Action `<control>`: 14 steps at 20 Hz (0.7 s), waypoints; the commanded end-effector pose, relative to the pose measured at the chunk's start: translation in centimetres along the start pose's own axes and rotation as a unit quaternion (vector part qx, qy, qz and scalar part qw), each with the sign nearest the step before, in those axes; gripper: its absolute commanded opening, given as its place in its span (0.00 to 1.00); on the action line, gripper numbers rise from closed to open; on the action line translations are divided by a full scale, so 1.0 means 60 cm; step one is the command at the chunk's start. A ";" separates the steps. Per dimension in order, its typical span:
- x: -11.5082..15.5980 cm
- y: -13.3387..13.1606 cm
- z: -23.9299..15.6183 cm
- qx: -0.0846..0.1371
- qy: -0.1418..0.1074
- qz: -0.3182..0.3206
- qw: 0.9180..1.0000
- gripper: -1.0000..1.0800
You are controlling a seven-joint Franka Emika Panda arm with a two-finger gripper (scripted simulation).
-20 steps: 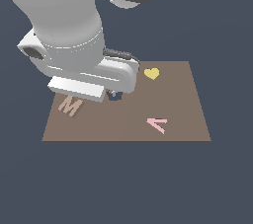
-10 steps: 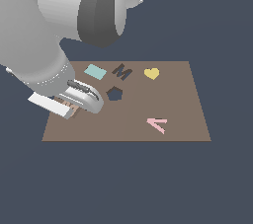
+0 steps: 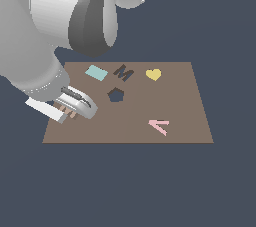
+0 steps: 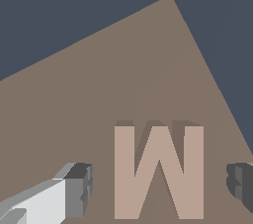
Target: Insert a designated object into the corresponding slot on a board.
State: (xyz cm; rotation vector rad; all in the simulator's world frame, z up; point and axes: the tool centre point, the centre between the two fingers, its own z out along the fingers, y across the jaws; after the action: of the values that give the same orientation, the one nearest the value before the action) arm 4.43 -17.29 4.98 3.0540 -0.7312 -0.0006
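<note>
Pale tan letter-M block with darker brown sides (image 4: 158,171): flat on the large brown rectangular board (image 3: 165,106), at its near-left part in the exterior view, mostly hidden there under the grey and white robot wrist, only small tan slivers visible (image 3: 69,112). Seen in the wrist view between the two dark fingertips of the gripper (image 4: 160,186), one fingertip (image 4: 79,189) on a white finger body to one side, the other (image 4: 241,181) at the frame edge on the opposite side, both clear of the block, with bare board showing in each gap. Jaws spread wide, wider than the block, holding nothing. Gripper (image 3: 70,110) low over the board, height above the block not clear. Dark brown-black M-shaped recess (image 3: 123,73) near the far edge of the board, well apart from the block. Pale teal rectangular tile (image 3: 96,73) just left of the recess; yellow heart (image 3: 153,74) to its right. Dark blue pentagon-shaped hole (image 3: 115,95) just nearer than the recess, around the board's middle. Pink arrow-like letter piece (image 3: 159,125) on the near-right part of the board. Dark slate-blue ground (image 3: 128,186) all round the board.
</note>
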 end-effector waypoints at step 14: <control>0.001 0.000 0.033 0.001 0.000 0.002 1.000 0.00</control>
State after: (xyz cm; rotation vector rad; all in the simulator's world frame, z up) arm 4.48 -17.30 3.06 3.0545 -0.7360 0.0008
